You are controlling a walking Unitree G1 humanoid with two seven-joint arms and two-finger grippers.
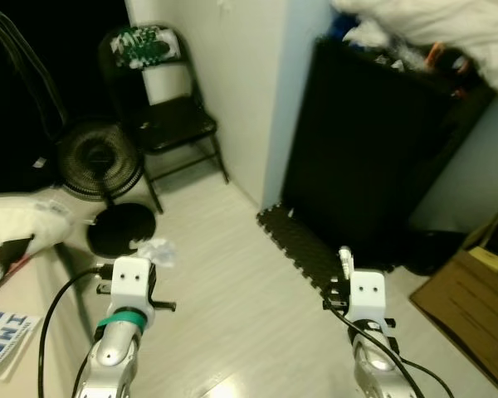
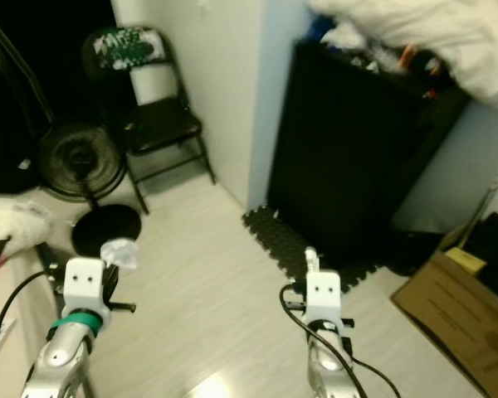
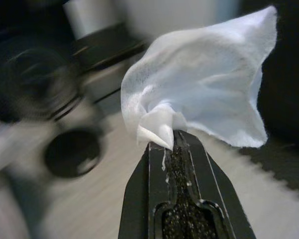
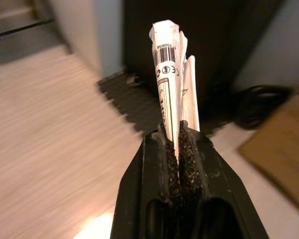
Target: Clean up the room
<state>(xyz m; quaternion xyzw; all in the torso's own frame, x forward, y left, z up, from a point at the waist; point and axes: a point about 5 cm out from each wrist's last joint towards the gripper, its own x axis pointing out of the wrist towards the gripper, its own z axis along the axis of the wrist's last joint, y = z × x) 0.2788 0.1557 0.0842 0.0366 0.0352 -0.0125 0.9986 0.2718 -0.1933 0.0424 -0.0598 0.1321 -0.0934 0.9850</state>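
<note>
My left gripper (image 3: 170, 142) is shut on a crumpled white tissue (image 3: 204, 94), which fans out above the black fingertips. From the head the same tissue (image 1: 156, 249) shows as a pale wad just ahead of my left wrist. My right gripper (image 4: 180, 130) is shut on a folded white paper wrapper (image 4: 168, 84) with a barcode printed on it, standing straight up from the jaws. That wrapper (image 1: 345, 259) pokes up in front of my right wrist. Both arms are held out high over the pale wood floor.
A black folding chair (image 1: 168, 116) stands against the white wall, with a floor fan (image 1: 98, 162) and its round base (image 1: 121, 230) to its left. A tall black cabinet (image 1: 373, 141) heaped with white bedding is ahead right, black foam mats (image 1: 303, 249) at its foot, a cardboard box (image 1: 469, 303) far right.
</note>
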